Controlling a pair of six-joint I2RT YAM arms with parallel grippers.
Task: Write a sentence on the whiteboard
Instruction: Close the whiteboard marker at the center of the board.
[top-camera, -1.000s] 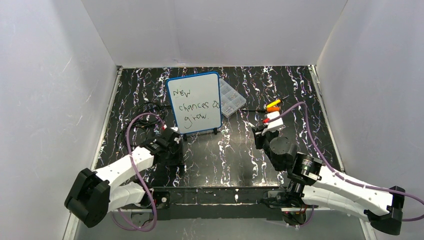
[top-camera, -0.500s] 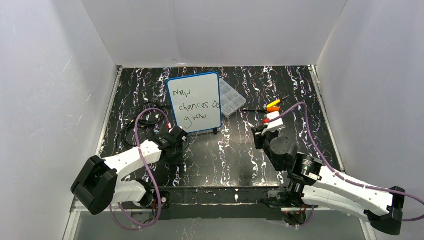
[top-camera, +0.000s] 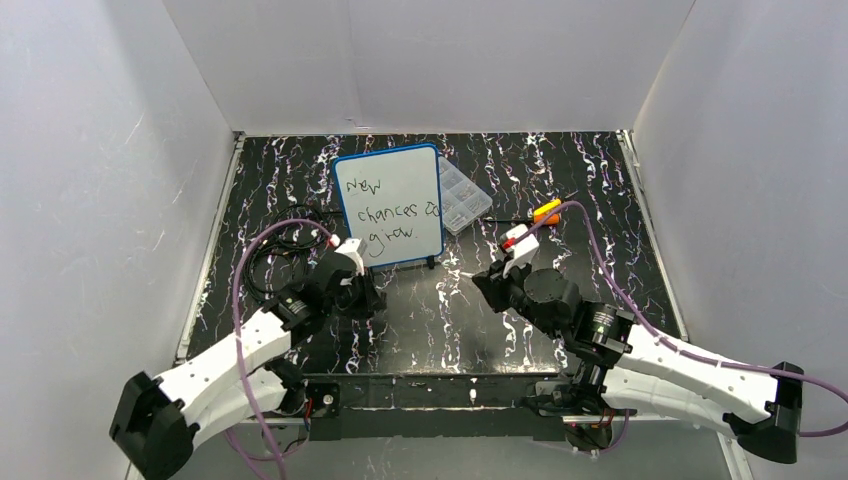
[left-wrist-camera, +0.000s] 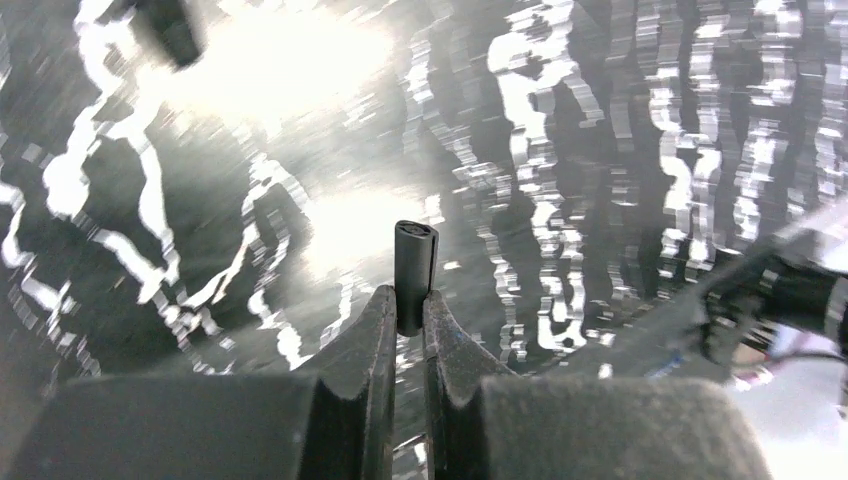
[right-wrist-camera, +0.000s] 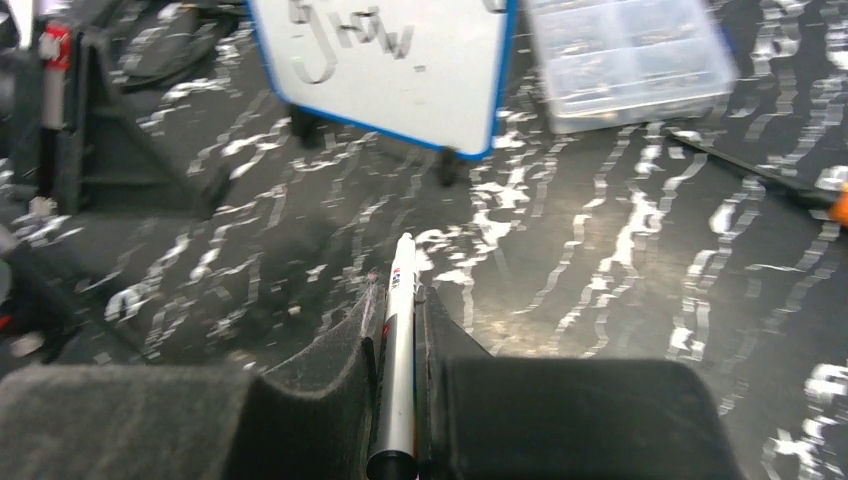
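Upright blue-framed whiteboard (top-camera: 392, 198) bearing a handwritten sentence (top-camera: 386, 213), left tool (left-wrist-camera: 410, 302) pinching a small dark cap (left-wrist-camera: 414, 262), right tool (right-wrist-camera: 399, 300) pinching a white marker (right-wrist-camera: 398, 352).

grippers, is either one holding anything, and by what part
The right gripper is shut on the marker, clamped along its barrel with the white end poking forward. The left gripper pinches a small dark cap by its lower end.
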